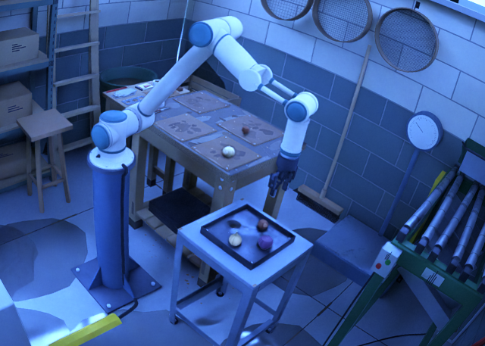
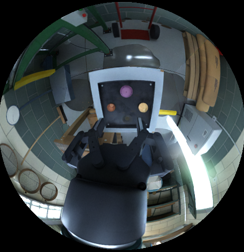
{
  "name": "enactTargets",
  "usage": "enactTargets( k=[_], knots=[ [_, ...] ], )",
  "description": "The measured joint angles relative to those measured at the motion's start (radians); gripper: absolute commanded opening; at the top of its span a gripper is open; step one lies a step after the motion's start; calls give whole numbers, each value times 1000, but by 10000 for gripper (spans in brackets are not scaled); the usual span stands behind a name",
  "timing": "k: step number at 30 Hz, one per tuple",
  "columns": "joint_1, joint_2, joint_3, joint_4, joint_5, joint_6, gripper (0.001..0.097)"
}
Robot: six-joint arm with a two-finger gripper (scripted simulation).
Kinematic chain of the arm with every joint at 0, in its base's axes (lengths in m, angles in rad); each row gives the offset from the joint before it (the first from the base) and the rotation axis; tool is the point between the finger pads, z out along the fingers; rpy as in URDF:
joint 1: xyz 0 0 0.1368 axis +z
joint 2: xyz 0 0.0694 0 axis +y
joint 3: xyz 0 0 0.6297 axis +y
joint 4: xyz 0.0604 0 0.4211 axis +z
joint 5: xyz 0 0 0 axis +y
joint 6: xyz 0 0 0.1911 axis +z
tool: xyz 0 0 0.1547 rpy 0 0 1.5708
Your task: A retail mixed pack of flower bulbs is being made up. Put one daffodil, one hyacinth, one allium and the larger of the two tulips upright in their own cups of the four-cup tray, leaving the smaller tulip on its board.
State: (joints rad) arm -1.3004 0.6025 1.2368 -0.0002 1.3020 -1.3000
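Observation:
My gripper (image 1: 280,186) (image 2: 120,125) is open and holds nothing; it hangs beside the workbench's right corner, above and behind the black four-cup tray (image 1: 247,233) (image 2: 126,103) on a small white stand. In the tray sit a brown bulb (image 1: 262,224) (image 2: 111,107), a purple bulb (image 1: 265,241) (image 2: 126,91) and a pale cream bulb (image 1: 235,239) (image 2: 143,107). The fourth cup (image 1: 234,223) (image 2: 126,118) holds nothing. On the bench, a white bulb (image 1: 228,151) rests on the front board. A small dark-red bulb (image 1: 245,130) rests on the board behind it.
Behind the work a tiled wall carries three sieves, with a broom (image 1: 341,139) leaning against it and a dial scale (image 1: 424,130) to the right. The workbench (image 1: 203,139) stands just left of my gripper. A green roller rack (image 1: 442,233) stands at the right.

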Motion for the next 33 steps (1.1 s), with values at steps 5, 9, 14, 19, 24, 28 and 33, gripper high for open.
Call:
enactTargets(
  k=[5, 9, 14, 19, 24, 28, 33],
  knots=[
    [21, -24, 45, 0, -21, 21, 750],
    [46, -50, 94, 0, -44, 46, 750],
    [90, -90, 167, 0, -77, 89, 750],
    [147, -133, 244, 0, -111, 146, 750],
    [216, -176, 318, 0, -142, 215, 750],
    [278, -206, 370, 0, -164, 278, 750],
    [360, -238, 423, 0, -184, 360, 750]
  ],
)
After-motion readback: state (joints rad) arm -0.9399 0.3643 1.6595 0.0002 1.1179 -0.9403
